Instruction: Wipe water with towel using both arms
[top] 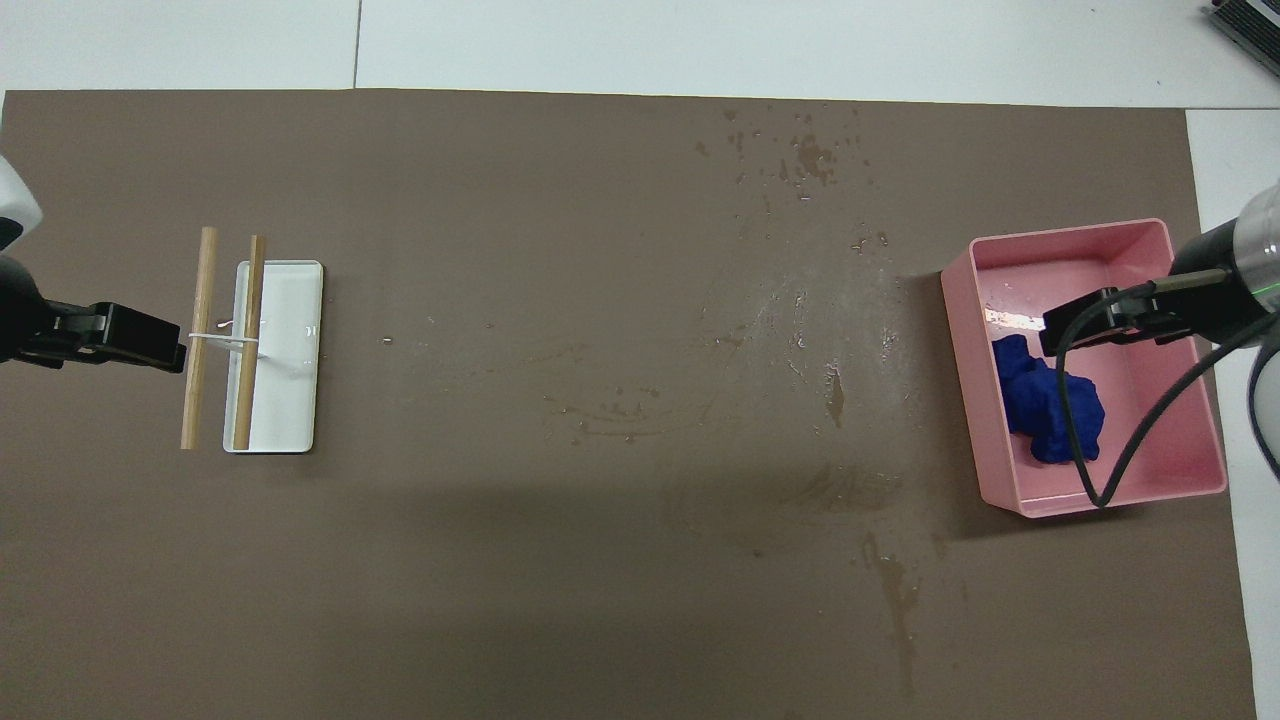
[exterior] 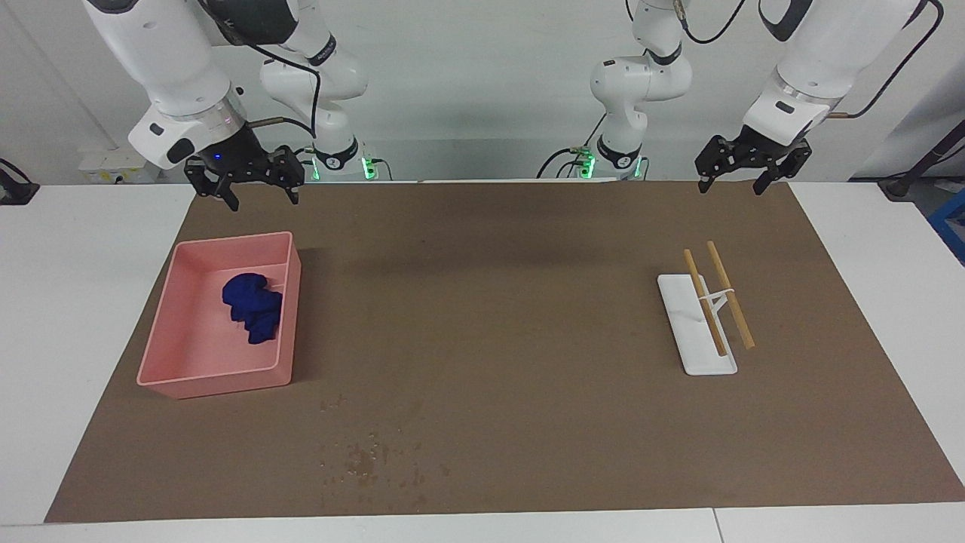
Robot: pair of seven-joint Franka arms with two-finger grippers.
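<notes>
On the worktop [exterior: 482,249], the pink tray [exterior: 162,354] held the towel [exterior: 253,306]. Seen facing, the towel lay at six o'clock below the right hand [exterior: 261,188], open and empty. The left hand [exterior: 730,178] waited open, much farther off.

mat [exterior: 497,302] middle open, tray [exterior: 162,332] walls ring towel [exterior: 252,305]

A pale wall [exterior: 482,90] rises past the white table [exterior: 90,302].

Blue towel [top: 1050,400] lies in pink tray [top: 1190,455].
</notes>
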